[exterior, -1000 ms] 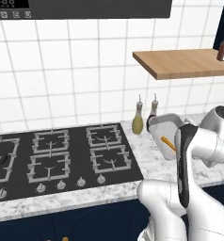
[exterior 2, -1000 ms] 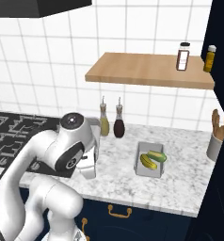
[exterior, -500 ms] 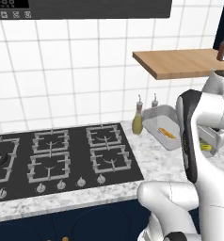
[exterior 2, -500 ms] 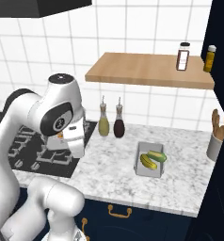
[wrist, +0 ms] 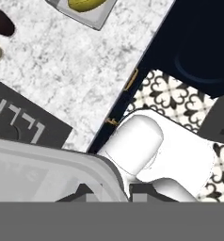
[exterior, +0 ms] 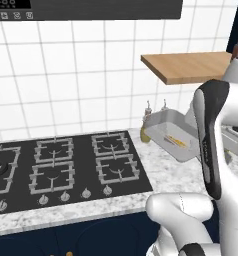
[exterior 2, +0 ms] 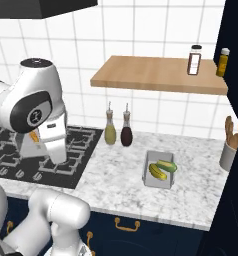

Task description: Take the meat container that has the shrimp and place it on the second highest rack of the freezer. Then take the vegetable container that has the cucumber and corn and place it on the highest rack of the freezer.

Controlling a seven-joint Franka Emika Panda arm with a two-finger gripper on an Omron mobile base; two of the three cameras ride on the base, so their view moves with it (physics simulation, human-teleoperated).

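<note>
The pincer [wrist: 111,192], closed down on the rim of the meat container [exterior: 172,134], carries the pale tray aloft above the tabletop [exterior 2: 121,175], tilted, just right of the black stove [exterior: 66,167]. A small orange shrimp [exterior: 177,142] lies inside it. To the right of the stove, past two bottles [exterior 2: 117,131] at the tiled wall, the vegetable container [exterior 2: 159,170] rests on the marble with its corn [exterior 2: 157,172] and cucumber [exterior 2: 166,165]. A wooden shelf [exterior 2: 156,75] hangs above it.
</note>
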